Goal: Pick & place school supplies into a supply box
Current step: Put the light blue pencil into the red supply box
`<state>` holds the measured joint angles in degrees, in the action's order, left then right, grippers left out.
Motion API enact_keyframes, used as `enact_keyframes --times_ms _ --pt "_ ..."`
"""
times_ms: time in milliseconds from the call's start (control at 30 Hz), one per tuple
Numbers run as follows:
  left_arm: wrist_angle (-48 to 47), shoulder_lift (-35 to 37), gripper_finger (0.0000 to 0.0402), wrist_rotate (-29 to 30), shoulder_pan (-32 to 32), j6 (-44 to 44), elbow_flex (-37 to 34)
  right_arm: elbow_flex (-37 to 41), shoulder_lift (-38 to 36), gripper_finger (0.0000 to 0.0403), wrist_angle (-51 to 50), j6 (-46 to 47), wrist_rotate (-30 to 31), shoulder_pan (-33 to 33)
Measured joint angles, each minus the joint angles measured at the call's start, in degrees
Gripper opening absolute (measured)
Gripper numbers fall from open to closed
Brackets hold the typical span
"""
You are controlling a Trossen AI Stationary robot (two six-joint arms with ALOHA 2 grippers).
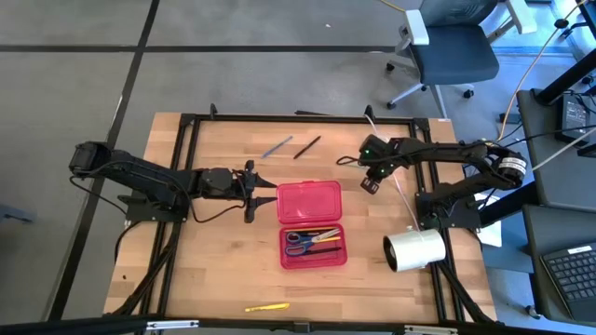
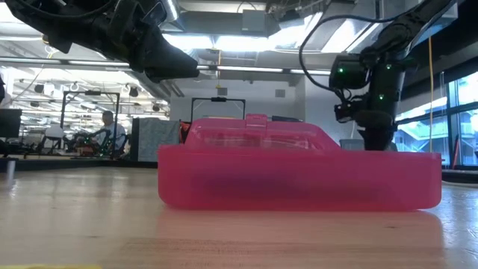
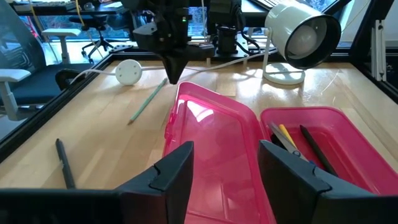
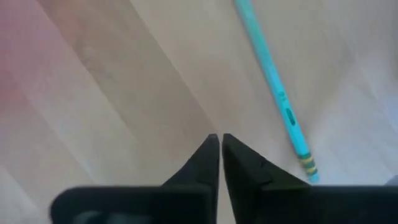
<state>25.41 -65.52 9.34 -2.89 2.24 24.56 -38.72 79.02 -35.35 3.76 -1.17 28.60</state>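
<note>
L gripper (image 1: 250, 191) open, arm stretched level; R gripper (image 1: 370, 183) fingers nearly together, pointing down, arm bent.

- supply box (image 3: 211, 134): translucent red plastic, glossy, smooth
- table (image 1: 223, 270): light wood planks, matt, grain visible
- white lamp (image 1: 414, 249): smooth, slight sheen
- left gripper (image 3: 224, 177) fingers (image 3: 171, 171): matt black plastic
- green pencil (image 4: 273, 87): painted, smooth

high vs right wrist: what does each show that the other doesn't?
Only high: the open red pencil case holding blue-handled scissors, the white lamp, a yellow pencil by the near edge, two pens at the far side, and the left gripper beside the case's lid.
Only right wrist: the teal pencil's eraser end.
Both: the right gripper, its jaws nearly shut and empty, over bare wooden table.
</note>
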Motion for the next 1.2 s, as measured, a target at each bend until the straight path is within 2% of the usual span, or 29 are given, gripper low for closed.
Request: enact_keyframes --times_ms 133,267,433,533,833,1200 --pt "0.0 0.0 0.0170 0.0 0.0 0.0 0.0 0.0 0.0 0.0057 1.3 -1.6 0.5 0.0" --pt "0.0 0.0 0.0170 0.0 0.0 0.0 0.0 0.0 0.0 0.0108 0.6 -2.3 1.3 0.0" --pt "0.0 0.0 0.0169 0.0 0.0 0.0 0.0 -0.1 0.0 0.0177 2.2 -1.2 9.0 0.0" --pt "0.0 0.0 0.0172 0.0 0.0 0.2 0.0 -0.1 0.0 0.0202 1.7 -2.7 10.6 0.0" --pt "0.0 0.0 0.0169 0.0 0.0 0.1 0.0 -0.1 0.5 0.0213 0.5 0.4 10.6 3.0" --pt "-0.4 0.0 0.0169 0.0 0.0 0.0 0.0 -0.4 7.6 0.0213 -0.3 -1.0 8.9 6.9"
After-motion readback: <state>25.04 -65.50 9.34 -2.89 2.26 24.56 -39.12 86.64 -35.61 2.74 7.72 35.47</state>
